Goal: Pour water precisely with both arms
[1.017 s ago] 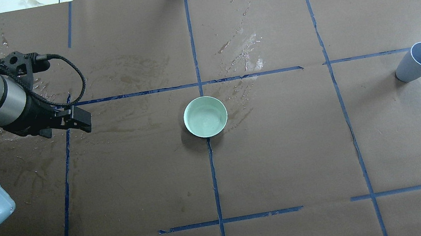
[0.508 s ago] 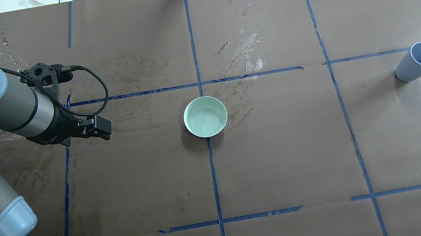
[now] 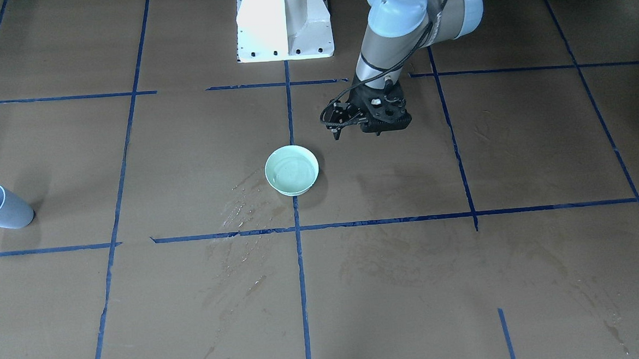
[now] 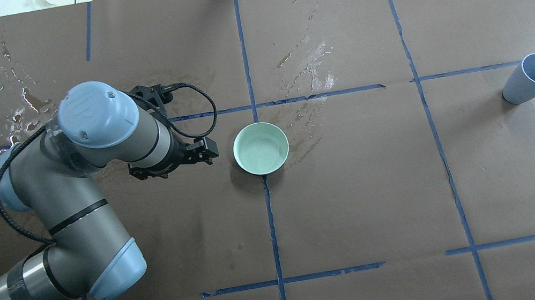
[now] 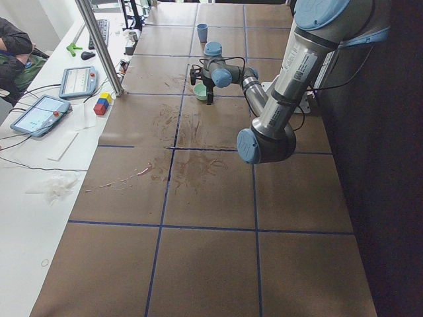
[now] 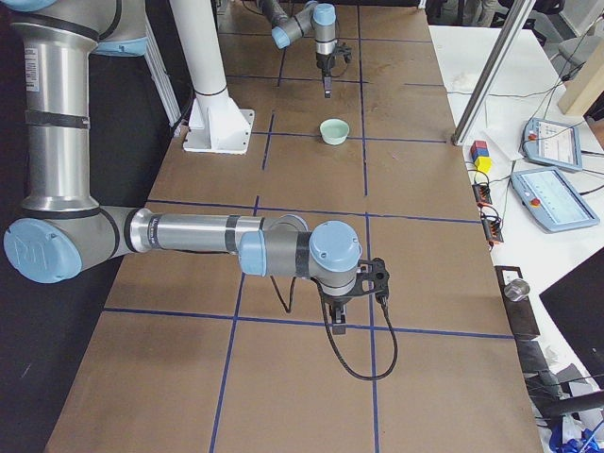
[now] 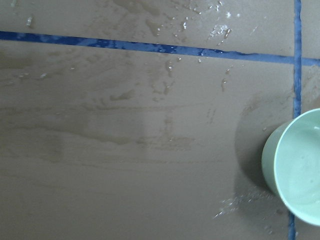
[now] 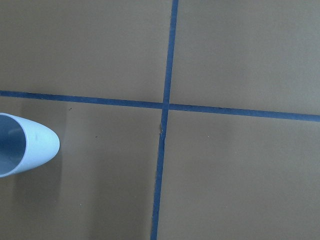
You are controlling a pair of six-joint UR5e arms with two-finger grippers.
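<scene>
An embossed "UR" mark is seen on the pale blue joint cap (image 4: 97,113) of the left arm (image 4: 68,226), at nine o'clock from the bowl (image 4: 261,148). Nothing else can be read.

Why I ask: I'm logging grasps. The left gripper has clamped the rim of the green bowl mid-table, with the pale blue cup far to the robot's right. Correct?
No clamp: the overhead exterior view shows the left gripper beside the green bowl, apart from its rim, bare paper between. The bowl is mid-table and the pale blue cup far to the robot's right.
</scene>
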